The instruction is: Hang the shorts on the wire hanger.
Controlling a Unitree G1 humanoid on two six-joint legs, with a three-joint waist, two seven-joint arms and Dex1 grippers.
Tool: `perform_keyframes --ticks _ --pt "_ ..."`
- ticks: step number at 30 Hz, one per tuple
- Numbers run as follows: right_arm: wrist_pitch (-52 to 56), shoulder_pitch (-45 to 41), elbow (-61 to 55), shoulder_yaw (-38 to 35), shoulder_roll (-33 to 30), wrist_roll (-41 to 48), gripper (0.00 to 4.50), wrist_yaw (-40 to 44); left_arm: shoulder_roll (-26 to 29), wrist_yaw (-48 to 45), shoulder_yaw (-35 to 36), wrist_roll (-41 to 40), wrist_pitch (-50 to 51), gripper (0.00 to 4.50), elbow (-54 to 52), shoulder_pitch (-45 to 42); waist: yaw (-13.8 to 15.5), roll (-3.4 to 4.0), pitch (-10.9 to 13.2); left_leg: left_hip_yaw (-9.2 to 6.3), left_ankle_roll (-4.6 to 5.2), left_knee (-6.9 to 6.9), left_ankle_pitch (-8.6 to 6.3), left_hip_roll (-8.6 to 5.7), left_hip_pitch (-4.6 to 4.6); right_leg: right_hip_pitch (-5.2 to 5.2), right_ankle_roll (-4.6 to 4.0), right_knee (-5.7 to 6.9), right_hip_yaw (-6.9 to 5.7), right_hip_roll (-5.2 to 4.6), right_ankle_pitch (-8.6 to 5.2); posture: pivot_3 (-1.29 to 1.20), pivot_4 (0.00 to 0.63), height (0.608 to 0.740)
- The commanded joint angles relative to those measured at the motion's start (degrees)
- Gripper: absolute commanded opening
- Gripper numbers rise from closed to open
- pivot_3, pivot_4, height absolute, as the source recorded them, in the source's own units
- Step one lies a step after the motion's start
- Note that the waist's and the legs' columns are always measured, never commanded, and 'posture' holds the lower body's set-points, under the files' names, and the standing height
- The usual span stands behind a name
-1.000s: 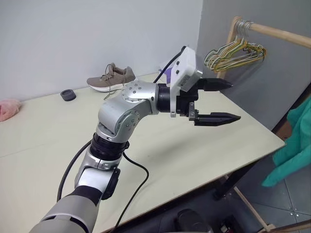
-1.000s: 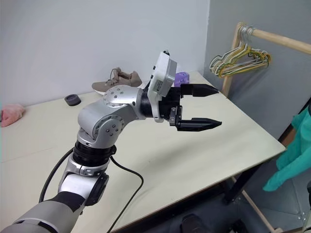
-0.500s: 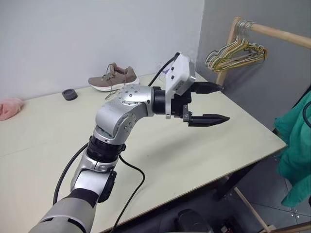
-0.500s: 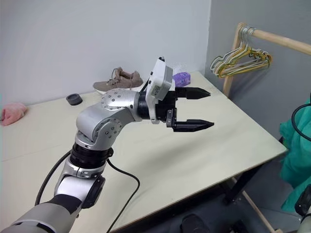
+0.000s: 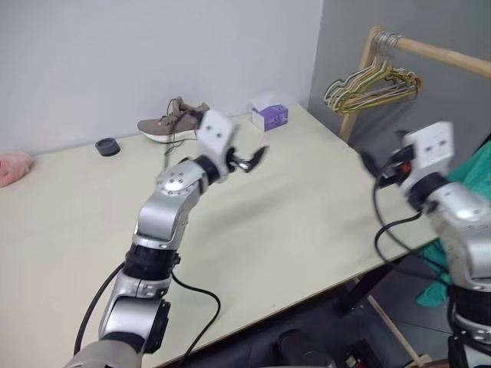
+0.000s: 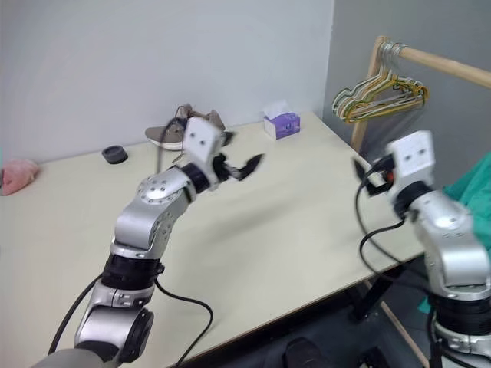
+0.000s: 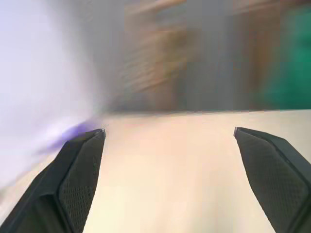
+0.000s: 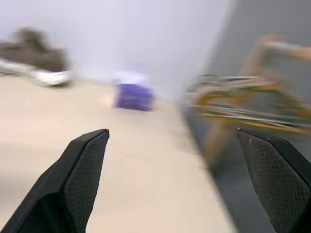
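The teal-green shorts point(image 5: 479, 175) hang off the table's right side, mostly hidden behind my right arm. They show as a green blur point(image 7: 286, 58) in the left wrist view. The wire hangers are on the rack. My left gripper point(image 5: 249, 159) is open over the far middle of the table, near the shoe, with nothing between its fingers point(image 7: 77, 170). My right gripper point(image 5: 368, 163) is open and empty beside the table's right edge, in front of the shorts. It points toward the tissue box and the rack.
A wooden rack rail point(image 5: 437, 50) at the back right carries a bunch of yellow-green and silver hangers point(image 5: 370, 83). On the cream table point(image 5: 307, 230) are a brown shoe point(image 5: 175, 123), a purple tissue box point(image 5: 269, 116), a small black round thing point(image 5: 108, 147) and a pink cloth point(image 5: 11, 167).
My left arm has swung left and away toward the shoe. My right arm has come into view from the right, in front of the shorts. Both grippers stay open.
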Motion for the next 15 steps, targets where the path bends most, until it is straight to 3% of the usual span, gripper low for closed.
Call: perform_keyframes --ticks 1,4,7,12,15 --pt "-5.83 -0.72 3.22 6.86 4.66 0.94 4.46 5.79 0.49 10.75 5.65 6.63 -1.57 4.5 -2.95 9.6 0.68 -0.19 -0.06 0.01 0.0 -0.03 0.0 0.02 -0.04 -0.04 0.0 -0.06 0.01 -0.03 0.0 -0.18 0.0 0.74" --pt "-8.19 -2.22 9.63 10.94 9.13 0.35 4.46 8.45 -1.1 14.7 9.51 7.18 -0.37 4.5 -6.75 17.44 3.45 -0.47 0.03 -0.03 -0.04 -0.03 -0.03 0.26 -0.17 -0.12 0.0 -0.07 -0.03 -0.11 -0.01 -0.13 0.0 0.74" --pt "-12.31 -4.99 17.28 13.17 12.95 -2.49 4.46 7.93 -2.55 14.17 11.41 5.14 -0.24 4.5 -10.64 23.07 7.42 -0.67 -0.01 -0.06 -0.03 0.13 -0.04 0.18 -0.96 -0.79 -0.26 -0.01 -0.1 -0.22 0.17 -0.07 0.0 0.74" --pt "-16.33 -7.87 25.25 13.48 16.48 -3.89 4.46 8.07 -3.02 13.33 12.46 4.02 0.79 4.5 -14.05 25.3 14.1 -0.75 -0.06 -0.06 0.05 0.09 -0.08 0.01 -1.02 -0.86 -0.27 -0.03 -0.14 -0.32 0.19 0.01 0.0 0.74" --pt "-18.76 -8.37 28.54 12.89 17.56 -4.45 4.46 7.86 -2.46 12.5 12.38 4.27 0.43 4.5 -14.41 25.84 15.62 -0.78 -0.08 -0.01 0.07 0.1 -0.09 -0.07 -0.98 -0.86 -0.29 -0.02 -0.13 -0.28 0.2 0.06 0.0 0.74"
